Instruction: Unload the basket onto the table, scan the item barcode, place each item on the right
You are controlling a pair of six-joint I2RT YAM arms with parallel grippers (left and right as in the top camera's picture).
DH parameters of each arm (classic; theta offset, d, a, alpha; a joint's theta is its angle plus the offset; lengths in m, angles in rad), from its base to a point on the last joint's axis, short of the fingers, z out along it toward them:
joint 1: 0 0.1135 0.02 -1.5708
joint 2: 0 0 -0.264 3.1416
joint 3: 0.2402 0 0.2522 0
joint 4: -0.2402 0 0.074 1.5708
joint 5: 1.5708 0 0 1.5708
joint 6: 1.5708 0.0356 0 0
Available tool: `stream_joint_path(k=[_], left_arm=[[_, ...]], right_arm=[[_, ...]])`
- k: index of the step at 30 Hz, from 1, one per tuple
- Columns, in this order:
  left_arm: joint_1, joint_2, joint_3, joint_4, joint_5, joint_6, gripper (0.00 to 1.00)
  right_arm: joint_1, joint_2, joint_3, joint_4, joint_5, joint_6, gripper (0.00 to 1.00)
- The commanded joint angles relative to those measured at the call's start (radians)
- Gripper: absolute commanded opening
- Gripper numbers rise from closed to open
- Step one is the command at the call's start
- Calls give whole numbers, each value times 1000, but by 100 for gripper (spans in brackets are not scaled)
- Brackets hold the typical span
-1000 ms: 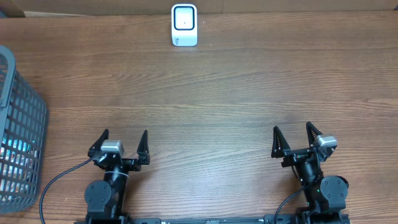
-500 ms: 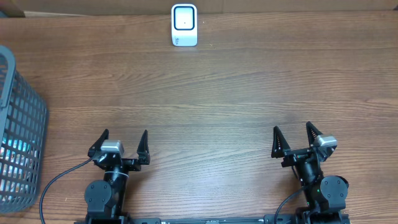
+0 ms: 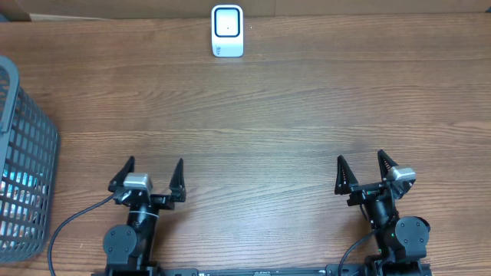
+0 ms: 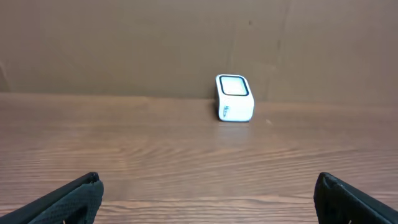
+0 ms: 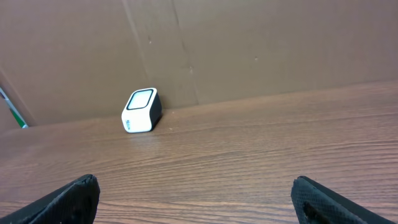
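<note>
A white barcode scanner (image 3: 227,31) with a dark-framed window stands at the table's far edge, also seen in the left wrist view (image 4: 234,98) and the right wrist view (image 5: 142,111). Something pale blue (image 3: 17,188) shows through the mesh of the grey basket (image 3: 34,146) at the left; I cannot tell what it is. My left gripper (image 3: 153,165) (image 4: 206,180) rests open near the front edge, with nothing between its fingers. My right gripper (image 3: 360,157) (image 5: 194,180) is open and empty too, at the front right.
The wooden table (image 3: 276,115) runs between the grippers and the scanner. A brown cardboard wall (image 4: 155,43) stands behind the scanner. The basket takes up the left edge.
</note>
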Motion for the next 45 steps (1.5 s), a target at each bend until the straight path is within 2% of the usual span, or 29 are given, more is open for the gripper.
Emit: stream_joint_path(k=[1, 4, 7, 11, 16, 20, 28, 32, 37, 39, 41, 44, 45], left_arm=[[10, -10, -3, 31, 47, -18, 99], [10, -10, 7, 56, 126, 23, 100], [10, -6, 72, -1, 119, 35, 100], [10, 74, 264, -127, 29, 36, 100], [10, 315, 577, -256, -2, 73, 100], [10, 557, 879, -453, -2, 72, 100], [10, 1107, 1624, -1048, 21, 72, 100], [10, 1293, 1870, -1190, 129, 68, 100], [10, 1400, 1911, -1233, 361, 50, 100], [10, 1433, 1911, -1228, 391, 81, 100], [17, 1462, 1914, -1217, 312, 72, 93], [91, 1483, 1941, -1255, 80, -136, 97], [121, 1484, 1950, -1267, 54, -169, 100]], right_arm=[[-5, -10, -11, 4, 8, -5, 100], [-5, -10, -11, 5, 8, -5, 100], [-5, -10, -11, 5, 8, -5, 100], [-5, -10, -11, 4, 8, -5, 100], [-5, -10, -11, 5, 8, -5, 100], [-5, -10, -11, 5, 8, -5, 100], [-5, -10, -11, 4, 8, -5, 100], [-5, -10, -11, 4, 8, -5, 100], [-5, -10, -11, 5, 8, -5, 100], [-5, -10, -11, 5, 8, -5, 100], [-5, -10, -11, 5, 8, -5, 100], [-5, -10, -11, 4, 8, -5, 100], [-5, -10, -11, 5, 8, -5, 100]])
